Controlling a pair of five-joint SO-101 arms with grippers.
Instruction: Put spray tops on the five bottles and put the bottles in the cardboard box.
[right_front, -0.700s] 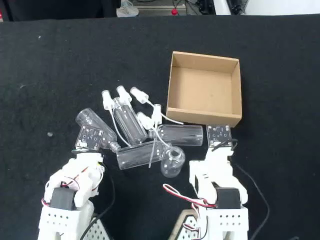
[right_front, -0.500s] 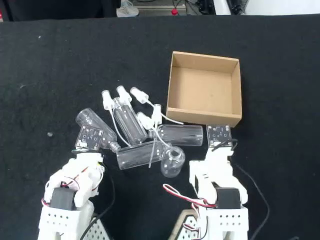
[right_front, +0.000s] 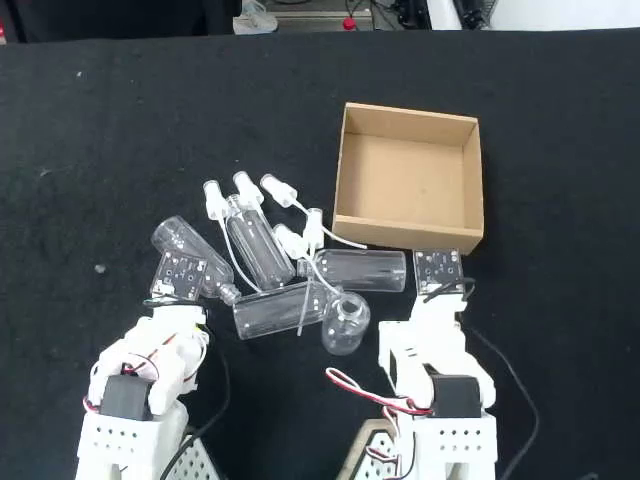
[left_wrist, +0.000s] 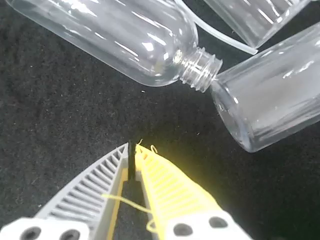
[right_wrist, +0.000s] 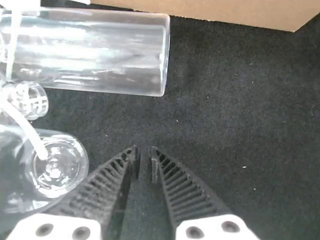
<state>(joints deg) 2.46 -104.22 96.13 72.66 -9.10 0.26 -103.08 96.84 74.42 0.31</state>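
While most of the spray tops are lying loose at the far side of the heap, their thin tubes trailing across the glass-clear bodies, we are judging the task as barely begun. One top is sitting right at a bottle's neck, and we cannot tell whether it is seated. The bottles are clustered in the middle of the black table, just left of the cardboard box, which is holding nothing so far.

We are seeing the left gripper pinched fully together and carrying nothing, pointing at the threaded neck of the leftmost bottle. That neck is nearly touching the base of a neighbouring bottle. The right gripper is drawn almost together with only a slit between its jaws, also empty. It is hovering over bare cloth between the upright bottle and the box's near wall, with a lying bottle just beyond.

Crowding is looking like the main obstacle. Bottles are overlapping, and tubes are crossing them, so lifting one piece is likely to be dragging others along.
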